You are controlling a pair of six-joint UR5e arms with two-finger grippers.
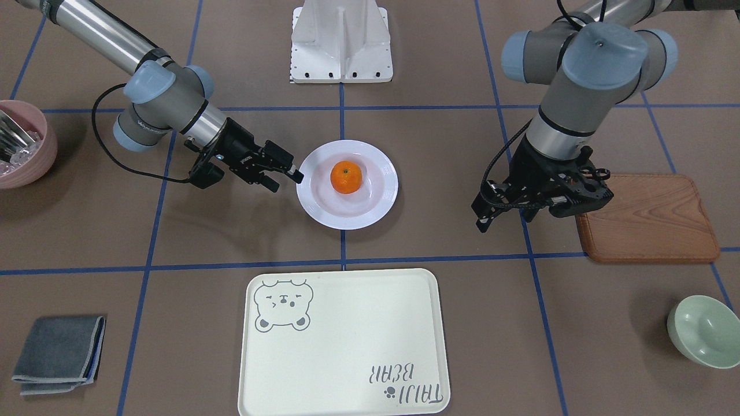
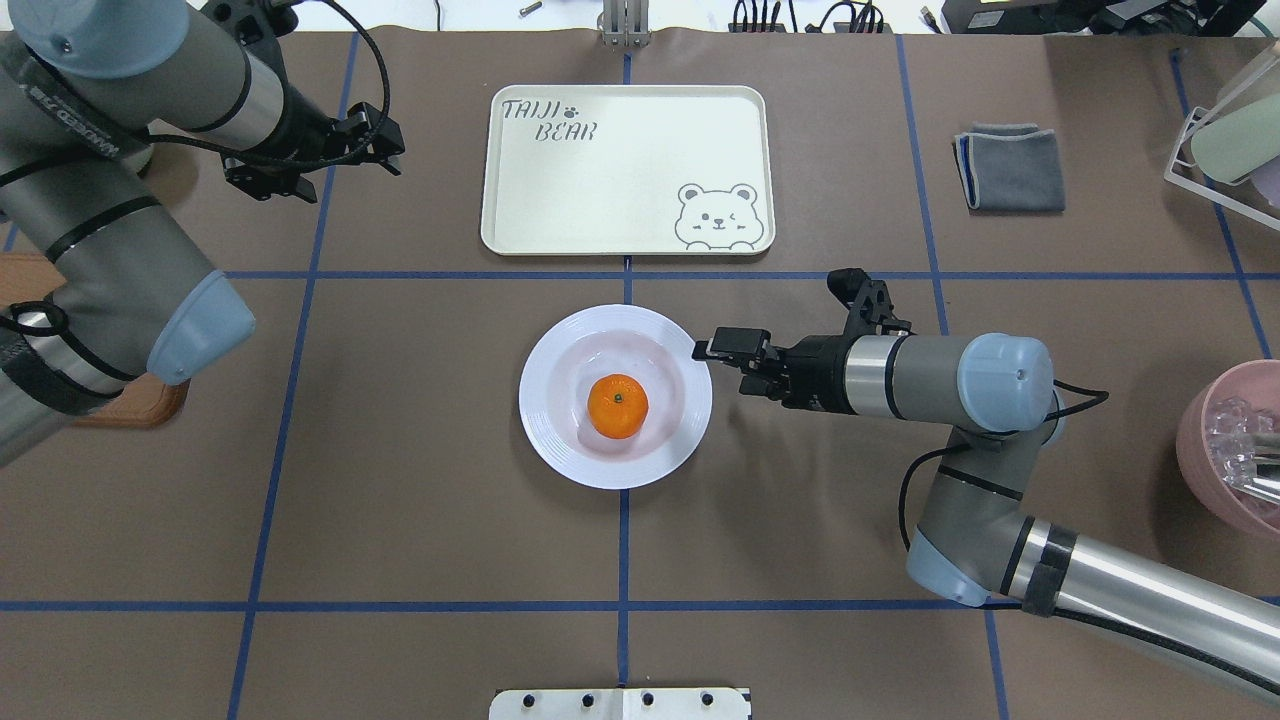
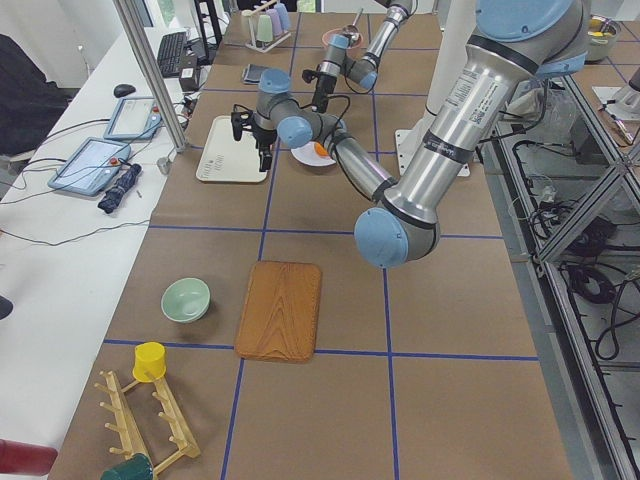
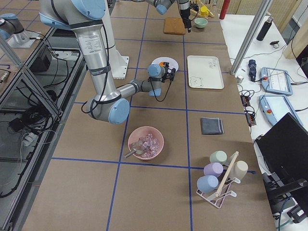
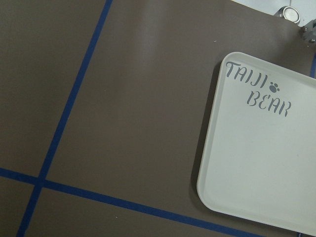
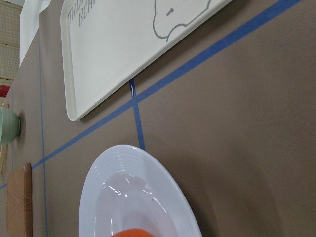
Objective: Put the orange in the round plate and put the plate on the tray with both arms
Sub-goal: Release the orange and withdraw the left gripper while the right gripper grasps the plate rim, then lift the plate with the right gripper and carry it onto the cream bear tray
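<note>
The orange [image 1: 346,177] [image 2: 617,406] lies in the middle of the round plate [image 1: 381,202] [image 2: 545,440] at the table's centre. My right gripper [image 1: 286,180] [image 2: 712,355] is tilted above the table and open, one fingertip at the plate's rim on the robot's right side. The tray [image 1: 347,358] [image 2: 620,190] sits bare beyond the plate, away from the robot. My left gripper [image 1: 506,219] [image 2: 392,145] hangs open above the table off the tray's left end, holding nothing. In the right wrist view the plate [image 6: 163,177] is close, with the tray [image 6: 113,59] behind it.
A wooden board [image 1: 647,219] lies under the left arm. A pale green bowl [image 1: 702,329] stands past it. A pink bowl [image 1: 23,150] and a folded grey cloth [image 1: 58,352] are on the right arm's side. The white robot base [image 1: 341,40] stands behind the plate.
</note>
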